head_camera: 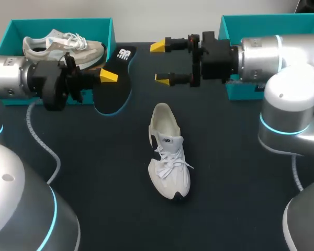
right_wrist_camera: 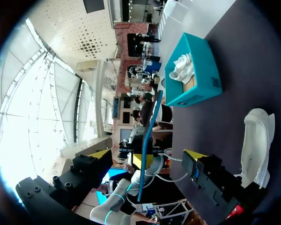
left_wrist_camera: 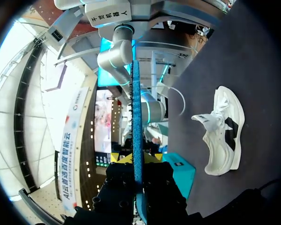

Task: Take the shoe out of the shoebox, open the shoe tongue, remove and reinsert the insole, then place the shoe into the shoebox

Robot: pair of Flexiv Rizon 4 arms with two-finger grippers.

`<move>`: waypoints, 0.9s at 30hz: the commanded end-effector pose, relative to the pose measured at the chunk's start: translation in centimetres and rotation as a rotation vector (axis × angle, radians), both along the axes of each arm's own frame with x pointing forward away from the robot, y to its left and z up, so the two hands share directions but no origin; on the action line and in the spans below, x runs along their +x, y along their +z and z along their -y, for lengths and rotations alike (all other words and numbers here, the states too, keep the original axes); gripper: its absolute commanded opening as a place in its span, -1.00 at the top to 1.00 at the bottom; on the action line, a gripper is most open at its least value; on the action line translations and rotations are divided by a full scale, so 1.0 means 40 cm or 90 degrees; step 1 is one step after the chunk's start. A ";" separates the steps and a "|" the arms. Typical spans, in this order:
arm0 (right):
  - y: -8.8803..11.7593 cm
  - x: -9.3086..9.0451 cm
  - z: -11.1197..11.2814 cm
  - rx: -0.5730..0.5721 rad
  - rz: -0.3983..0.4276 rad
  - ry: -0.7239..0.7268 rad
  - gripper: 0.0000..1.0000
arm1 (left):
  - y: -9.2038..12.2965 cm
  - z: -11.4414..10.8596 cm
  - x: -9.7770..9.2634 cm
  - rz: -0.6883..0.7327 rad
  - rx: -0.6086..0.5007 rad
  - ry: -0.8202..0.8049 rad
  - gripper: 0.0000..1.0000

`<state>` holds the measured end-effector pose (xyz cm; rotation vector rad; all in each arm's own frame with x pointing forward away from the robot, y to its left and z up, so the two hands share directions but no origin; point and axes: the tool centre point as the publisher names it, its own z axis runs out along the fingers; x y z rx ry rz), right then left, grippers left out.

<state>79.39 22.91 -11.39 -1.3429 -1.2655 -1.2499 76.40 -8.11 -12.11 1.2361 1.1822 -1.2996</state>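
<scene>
A dark table [head_camera: 104,183] carries a white lace-up sneaker [head_camera: 168,157] at its middle, light and soft; its firmer heel probably gives the best hold. Near the far-left corner, the left gripper [head_camera: 108,77] pinches a thin, floppy black foam insole [head_camera: 115,91]. The right gripper [head_camera: 161,63] gapes wide.

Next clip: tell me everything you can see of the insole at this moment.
The insole is a thin, flat, foot-shaped piece, black on its broad face, with a blue rim and a white mark at one end. It looks like soft foam. It is out of the shoe and apart from it, held by the left claw, whose fingers pinch it from both faces. From that wrist it shows edge-on as a narrow blue strip. It is next to the left shoebox.
</scene>
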 end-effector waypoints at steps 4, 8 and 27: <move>0.004 -0.027 0.071 -0.006 -0.013 0.005 -1.00 | 0.025 -0.012 -0.009 0.013 0.009 0.001 1.00; 0.005 -0.026 0.075 -0.001 -0.015 -0.004 -1.00 | 0.034 -0.007 -0.013 0.019 0.010 -0.002 1.00; 0.005 -0.026 0.075 -0.001 -0.015 -0.004 -1.00 | 0.045 -0.017 -0.063 -0.531 0.100 0.009 1.00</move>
